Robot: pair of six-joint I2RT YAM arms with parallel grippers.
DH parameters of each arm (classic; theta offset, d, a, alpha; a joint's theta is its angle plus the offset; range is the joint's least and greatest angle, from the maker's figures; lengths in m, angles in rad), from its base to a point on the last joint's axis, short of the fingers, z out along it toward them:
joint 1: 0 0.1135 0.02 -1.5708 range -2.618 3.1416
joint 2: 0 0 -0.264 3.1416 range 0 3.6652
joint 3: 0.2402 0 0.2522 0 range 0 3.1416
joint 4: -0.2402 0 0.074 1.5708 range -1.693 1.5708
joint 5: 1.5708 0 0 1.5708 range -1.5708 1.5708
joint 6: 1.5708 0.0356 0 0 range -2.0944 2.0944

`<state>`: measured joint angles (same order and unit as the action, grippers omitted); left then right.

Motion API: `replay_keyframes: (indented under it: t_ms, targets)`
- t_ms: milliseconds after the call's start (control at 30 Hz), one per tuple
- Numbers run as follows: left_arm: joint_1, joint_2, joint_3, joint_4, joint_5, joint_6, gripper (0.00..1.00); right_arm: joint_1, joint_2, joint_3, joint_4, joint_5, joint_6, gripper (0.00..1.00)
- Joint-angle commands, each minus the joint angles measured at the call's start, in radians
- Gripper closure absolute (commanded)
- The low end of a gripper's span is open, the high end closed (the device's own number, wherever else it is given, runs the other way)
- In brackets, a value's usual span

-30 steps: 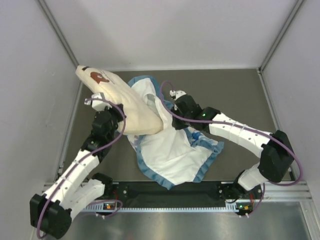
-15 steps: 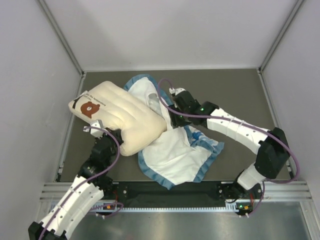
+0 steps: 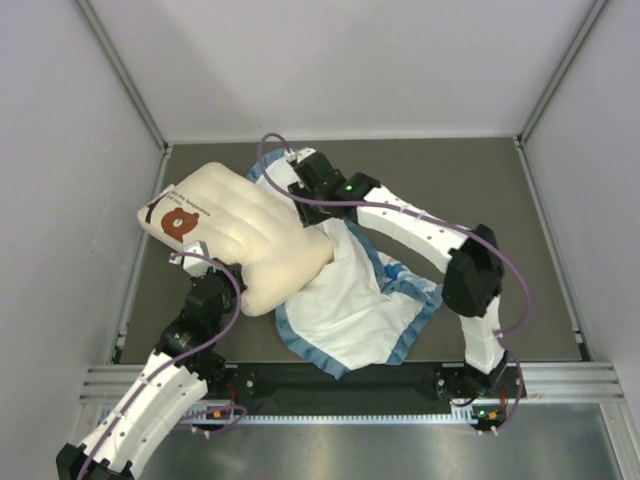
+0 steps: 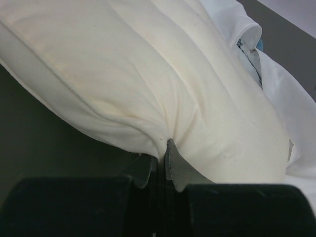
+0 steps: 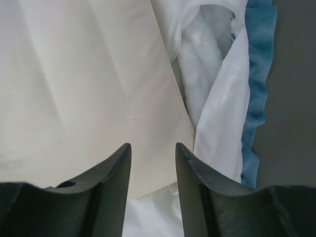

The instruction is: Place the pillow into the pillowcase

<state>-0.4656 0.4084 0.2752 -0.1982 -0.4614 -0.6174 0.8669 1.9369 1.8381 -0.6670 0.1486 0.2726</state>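
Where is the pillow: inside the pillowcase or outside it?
Outside. The pillow lies bare, partly over the pillowcase, its whole cream top exposed. The left end effector pinches its near edge.

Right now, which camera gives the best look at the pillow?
The top view: nearly the whole pillow shows, bear mark included. The left wrist view shows only its plump edge, pinched by the left pincer. The right wrist view shows only a flat cream stretch beside the pillowcase.
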Motion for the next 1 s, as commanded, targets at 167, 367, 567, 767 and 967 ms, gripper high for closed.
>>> replay_keyframes:
  t_ms: [167, 367, 567, 767, 967]
  targets:
    - [-0.016, -0.006, 0.048, 0.005, 0.084, 0.041, 1.00, -0.011, 0.260, 0.234, -0.166, 0.305, 0.051, 0.43]
    - [-0.016, -0.017, 0.053, 0.003, 0.086, 0.045, 1.00, -0.012, 0.333, 0.253, -0.180, 0.414, 0.042, 0.43]
    - [-0.016, -0.019, 0.052, 0.000, 0.092, 0.038, 1.00, -0.028, 0.385, 0.254, -0.169, 0.388, 0.047, 0.49]
    - [-0.016, -0.023, 0.055, -0.012, 0.086, 0.041, 1.00, -0.055, 0.404, 0.214, -0.164, 0.394, 0.050, 0.58]
    - [-0.016, -0.011, 0.048, 0.014, 0.104, 0.036, 1.00, -0.068, 0.353, 0.130, -0.141, 0.381, 0.034, 1.00]
